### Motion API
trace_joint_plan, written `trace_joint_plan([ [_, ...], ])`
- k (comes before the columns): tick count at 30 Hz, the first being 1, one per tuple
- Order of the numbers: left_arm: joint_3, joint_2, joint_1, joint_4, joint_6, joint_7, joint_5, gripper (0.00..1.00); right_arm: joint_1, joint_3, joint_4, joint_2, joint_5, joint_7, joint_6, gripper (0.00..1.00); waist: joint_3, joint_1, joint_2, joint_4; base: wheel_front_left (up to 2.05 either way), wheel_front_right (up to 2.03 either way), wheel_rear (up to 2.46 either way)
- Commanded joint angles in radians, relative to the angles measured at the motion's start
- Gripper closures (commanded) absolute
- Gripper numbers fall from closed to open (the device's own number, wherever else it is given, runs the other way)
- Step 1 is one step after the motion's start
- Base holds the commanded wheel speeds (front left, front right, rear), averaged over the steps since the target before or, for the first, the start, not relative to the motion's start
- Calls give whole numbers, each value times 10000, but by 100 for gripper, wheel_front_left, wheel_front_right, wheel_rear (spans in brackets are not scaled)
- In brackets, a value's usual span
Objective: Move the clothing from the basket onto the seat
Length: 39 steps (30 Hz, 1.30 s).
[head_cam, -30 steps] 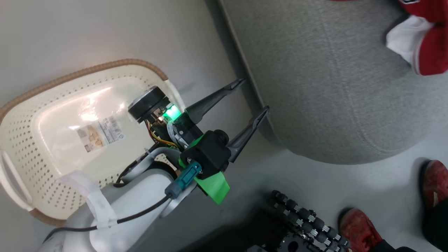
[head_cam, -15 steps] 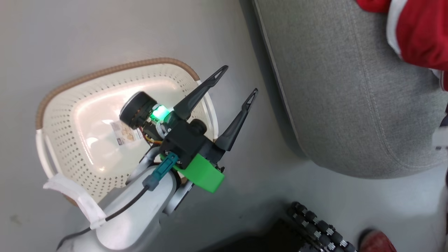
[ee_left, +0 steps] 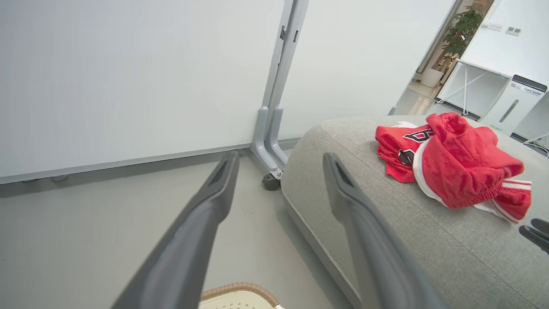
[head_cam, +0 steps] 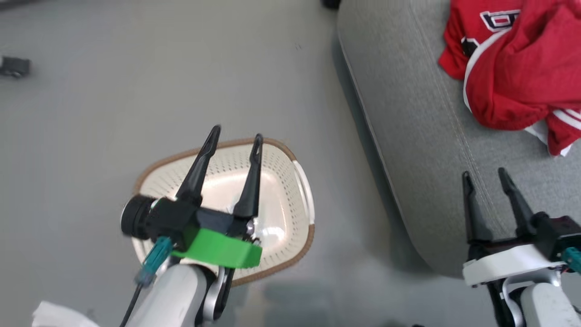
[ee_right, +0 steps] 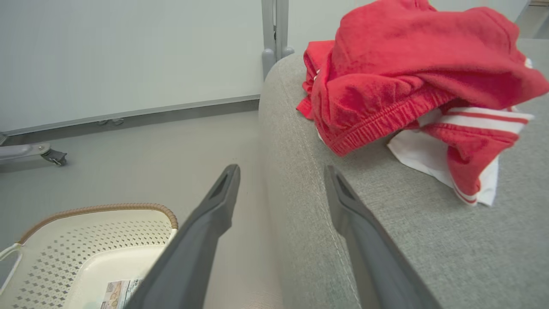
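Clothing [head_cam: 513,86] lies bunched on the seat [head_cam: 431,150], ahead of the right gripper [head_cam: 483,173] and a little to its right, apart from its fingertips. The red shorts [ee_right: 407,64] are heaped over the jersey [head_cam: 458,45], whose black, white-edged lettering peeks out at the far side. The right gripper hangs over the seat's near edge with its two dark fingers spread, clear of the cloth. The left gripper [head_cam: 237,133] is likewise parted, its fingers bare. The basket [head_cam: 305,190] sits on the grey floor [head_cam: 136,91] directly beneath it, brown rim curving past the fingertips. In the right wrist view the basket lies to the lower left of that gripper's fingers, its paper label [ee_right: 118,294] on the bottom. Beyond the left gripper stands a pale partition [ee_left: 128,77] on a grey wheeled post [ee_left: 274,107] — just beside the seat's far end.
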State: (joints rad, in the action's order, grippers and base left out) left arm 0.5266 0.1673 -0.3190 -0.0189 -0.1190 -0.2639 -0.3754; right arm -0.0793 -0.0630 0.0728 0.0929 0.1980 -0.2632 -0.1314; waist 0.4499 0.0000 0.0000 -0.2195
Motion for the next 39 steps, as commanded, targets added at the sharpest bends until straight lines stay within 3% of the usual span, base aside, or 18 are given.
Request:
trace_joint_plan([
  [1, -371, -177, 528, 122, 61, 0, 111, 0, 189, 221, 31, 110, 72, -22, 14, 0, -1995, 0, 0, 1455, 0, 0, 0],
  [9, -2322, -746, 2427, 371, 324, -2, 995, 0, 349, 1207, -173, 243, 126, -22, 14, 0, -3671, 0, 0, 2080, 0, 0, 0],
  [18, -3807, -1082, 4093, 680, 718, -4, 1453, 0, 711, 1510, -693, 186, 147, -22, 13, 0, -4769, 0, 0, 2222, 0, 0, 0],
  [26, -4344, -1162, 4971, 659, 1000, -4, 1740, 0, 1018, 1551, -786, 54, 217, -22, 13, 0, -5103, 0, 0, 2278, 0, 0, 0],
  [39, -4210, -1168, 5039, 494, 987, -4, 1483, 0, 1177, 1512, -717, 41, 324, -22, 13, 0, -5211, 0, 0, 2307, 0, 0, 0],
])
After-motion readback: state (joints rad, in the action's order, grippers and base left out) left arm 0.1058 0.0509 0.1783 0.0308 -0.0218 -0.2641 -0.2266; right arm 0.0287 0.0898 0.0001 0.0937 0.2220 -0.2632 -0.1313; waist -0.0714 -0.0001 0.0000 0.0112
